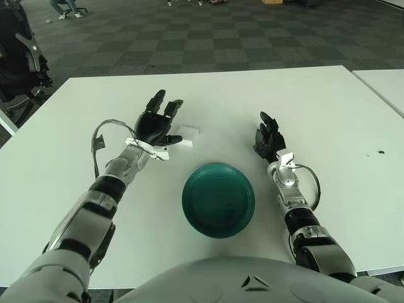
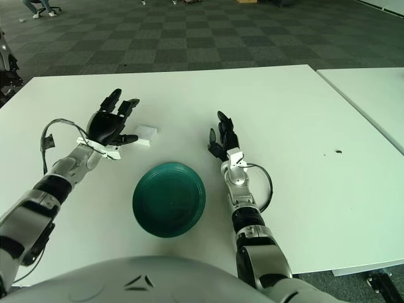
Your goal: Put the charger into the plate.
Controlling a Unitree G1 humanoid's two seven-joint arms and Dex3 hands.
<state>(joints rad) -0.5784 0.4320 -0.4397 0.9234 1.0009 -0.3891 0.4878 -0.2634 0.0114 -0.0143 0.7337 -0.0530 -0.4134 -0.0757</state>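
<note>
A small white charger (image 1: pixel 187 134) lies flat on the white table, just beyond the dark green plate (image 1: pixel 218 199). My left hand (image 1: pixel 158 121) is stretched out over the table with its fingers spread, its thumb right beside the charger's left edge; it holds nothing. The same hand (image 2: pixel 112 124) and charger (image 2: pixel 145 134) show in the right eye view. My right hand (image 1: pixel 266 136) shows to the right of the plate, fingers relaxed and empty.
The white table (image 1: pixel 328 113) reaches to a right edge, with a second table (image 1: pixel 385 85) beyond a gap. A small dark speck (image 1: pixel 380 151) marks the tabletop at right. A black office chair (image 1: pixel 19 60) stands off the far left corner.
</note>
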